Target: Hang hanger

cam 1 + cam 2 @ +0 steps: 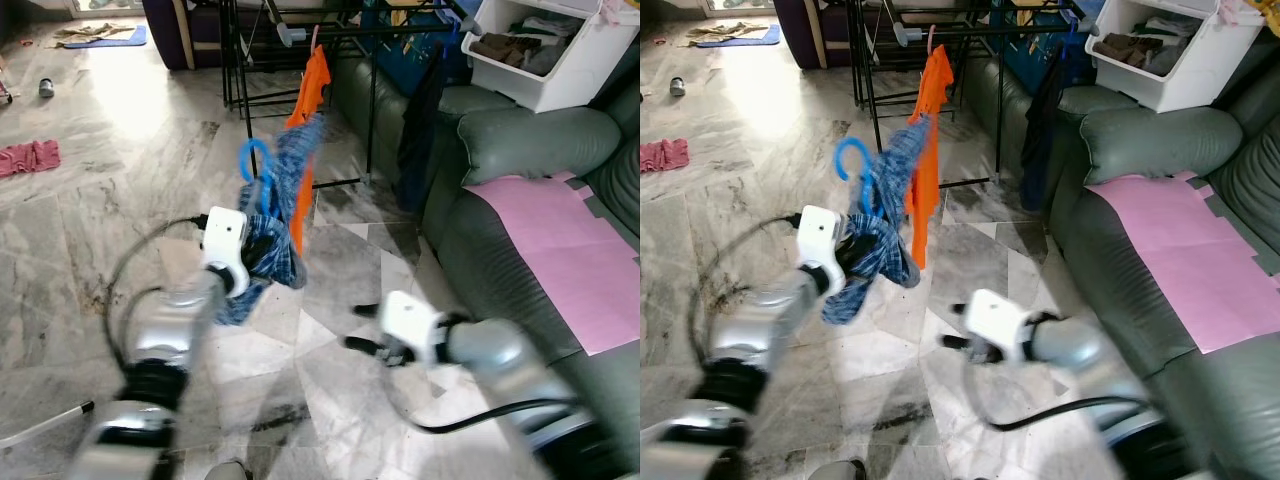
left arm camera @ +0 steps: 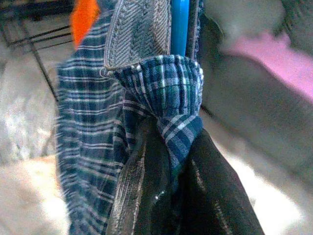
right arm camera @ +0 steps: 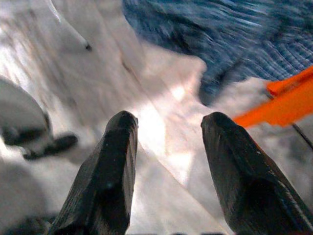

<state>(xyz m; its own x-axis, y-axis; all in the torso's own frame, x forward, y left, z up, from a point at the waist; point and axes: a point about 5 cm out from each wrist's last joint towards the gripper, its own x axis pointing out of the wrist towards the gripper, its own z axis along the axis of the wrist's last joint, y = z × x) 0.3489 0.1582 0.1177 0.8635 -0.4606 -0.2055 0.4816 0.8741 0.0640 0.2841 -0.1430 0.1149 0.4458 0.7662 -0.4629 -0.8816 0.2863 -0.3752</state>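
A blue plastic hanger (image 1: 255,165) carries a blue plaid shirt (image 1: 272,235), raised above the marble floor. My left gripper (image 1: 252,252) is shut on the hanger and shirt; its black fingers (image 2: 146,196) pinch the plaid cloth against the blue hanger stem (image 2: 179,27). Ahead stands a black drying rack (image 1: 300,40) with an orange garment (image 1: 312,95) hanging on it. The shirt's upper end reaches close to the orange garment. My right gripper (image 1: 362,328) hovers low over the floor, open, its fingers (image 3: 110,171) holding nothing.
A grey-green sofa (image 1: 520,150) with a pink sheet (image 1: 560,240) runs along the right. A white basket of clothes (image 1: 545,45) sits on its back. A dark garment (image 1: 420,125) hangs on the rack. A pink cloth (image 1: 28,157) lies on the floor at left.
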